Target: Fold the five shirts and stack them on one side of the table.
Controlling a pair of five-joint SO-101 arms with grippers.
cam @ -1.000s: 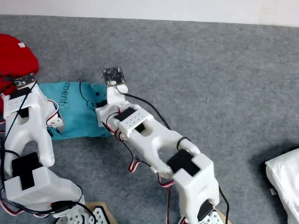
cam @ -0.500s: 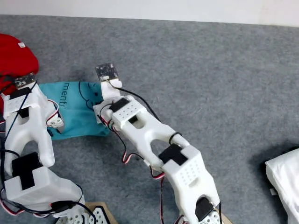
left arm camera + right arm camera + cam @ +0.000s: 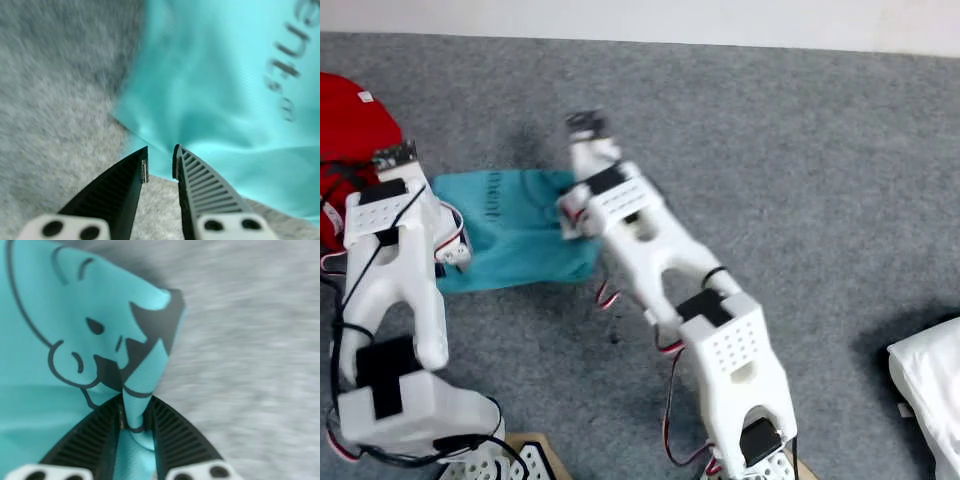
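A teal shirt (image 3: pixel 515 235) with dark print lies partly folded on the grey carpet, left of centre. My left gripper (image 3: pixel 455 255) is at its near-left edge. In the left wrist view its fingertips (image 3: pixel 160 152) stand a little apart, just over the hem of the teal shirt (image 3: pixel 215 90). My right gripper (image 3: pixel 575 215) is at the shirt's right side. In the right wrist view it (image 3: pixel 134 412) is shut on a raised fold of the teal shirt (image 3: pixel 60 340), which shows a printed bear face.
A red shirt (image 3: pixel 350 130) is bunched at the far left edge, behind the left arm. A white shirt (image 3: pixel 930 390) lies at the right edge near the front. Bare grey carpet (image 3: pixel 800 170) covers the middle and right.
Both arms have shifted to the right, and the teal shirt has been dragged right with them. The right arm has also swung toward the back of the table.
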